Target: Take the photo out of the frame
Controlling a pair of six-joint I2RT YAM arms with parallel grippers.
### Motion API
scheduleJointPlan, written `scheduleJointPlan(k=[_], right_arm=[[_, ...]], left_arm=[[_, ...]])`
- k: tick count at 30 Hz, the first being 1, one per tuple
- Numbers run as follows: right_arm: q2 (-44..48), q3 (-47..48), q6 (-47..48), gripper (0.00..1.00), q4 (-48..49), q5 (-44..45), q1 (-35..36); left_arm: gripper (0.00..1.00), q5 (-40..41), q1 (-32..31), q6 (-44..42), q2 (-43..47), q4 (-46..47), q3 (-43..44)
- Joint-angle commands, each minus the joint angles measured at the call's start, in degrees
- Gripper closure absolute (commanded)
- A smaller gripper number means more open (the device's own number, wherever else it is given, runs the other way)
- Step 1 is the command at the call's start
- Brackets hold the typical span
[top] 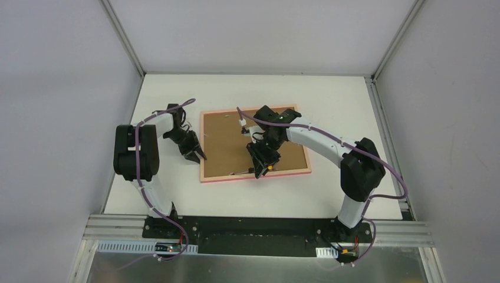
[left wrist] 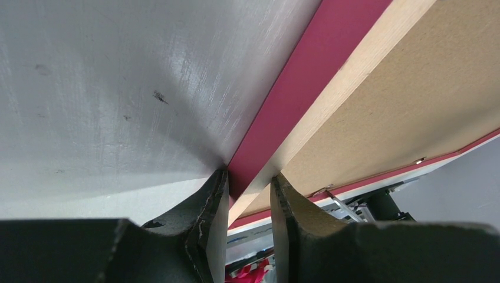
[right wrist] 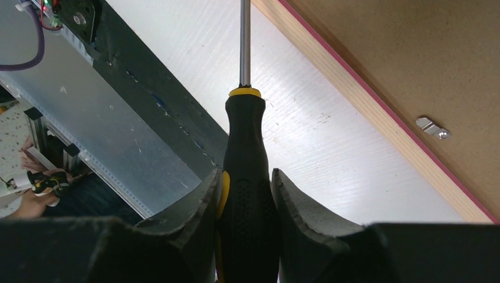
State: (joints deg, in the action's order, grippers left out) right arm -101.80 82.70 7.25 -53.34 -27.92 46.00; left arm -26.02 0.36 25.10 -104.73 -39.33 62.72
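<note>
Table (top: 253,88): white top with a faint painted grain and a few small dark scuffs on the left side.

Screwdriver (right wrist: 244,171): black ribbed handle with a yellow collar. The bare steel shaft runs out above the table top, and its tip is cut off in the right wrist view.

Walls (top: 59,71): pale grey panels on three sides, meeting at slim metal corner posts (top: 124,38).

Rail (top: 118,227): aluminium extrusion along the near table edge, with a black plate (top: 259,227) across its middle.

Cable duct (top: 127,247): white and slotted, just below the rail on the left.

Metal sheet (top: 253,268): dull grey, nearest the onlooker.
</note>
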Motion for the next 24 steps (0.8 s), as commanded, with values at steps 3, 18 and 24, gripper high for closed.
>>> scheduleJointPlan(k=[3, 18, 24], right_arm=[[-2.6, 5.8, 6.8, 1.0, -3.7, -0.8, 0.8], [-5.0, 12.2, 1.2, 1.0, 0.8, 5.5, 2.7], [-0.7, 13.1, -13.0, 1.0, 10.5, 7.8, 0.6]], left_arm=[[0.82, 1.7, -0.1, 1.1, 0.0, -0.6, -1.9], [0.82, 0.0, -0.1, 0.4, 0.9, -0.7, -3.2], [0.82, -1.6, -0.2, 0.4, 0.7, -0.7, -3.7]])
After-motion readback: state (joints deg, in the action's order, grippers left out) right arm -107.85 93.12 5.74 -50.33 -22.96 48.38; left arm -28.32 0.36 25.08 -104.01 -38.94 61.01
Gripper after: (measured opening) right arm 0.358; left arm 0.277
